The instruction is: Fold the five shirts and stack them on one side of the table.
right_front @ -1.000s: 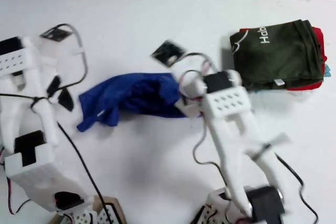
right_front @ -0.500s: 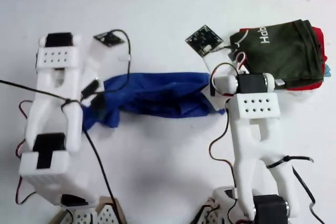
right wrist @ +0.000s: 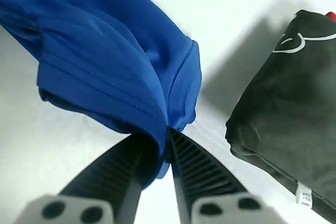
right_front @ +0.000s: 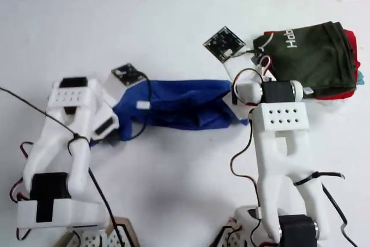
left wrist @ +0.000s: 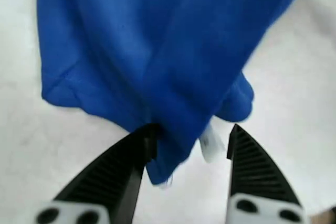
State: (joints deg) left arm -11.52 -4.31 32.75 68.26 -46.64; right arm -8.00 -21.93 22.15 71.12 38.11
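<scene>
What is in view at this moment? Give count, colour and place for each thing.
blue shirt: 1, blue, bunched lengthwise at mid-table between the two hands.
stack: 1, dark green folded shirt on top, red beneath, a light blue edge peeking out; far right of the table.
table: 1, white, under everything.
left hand: 1, black fingers, open at one end of the blue shirt.
right hand: 1, black fingers, shut on the other end, beside the stack.

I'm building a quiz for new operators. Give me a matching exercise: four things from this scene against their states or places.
1 blue shirt
2 left gripper
3 right gripper
4 dark green shirt

A shut on cloth
B atop the folded stack
C open, astride a shirt end
D stretched between the two grippers

Pairs: 1-D, 2-C, 3-A, 4-B
</scene>
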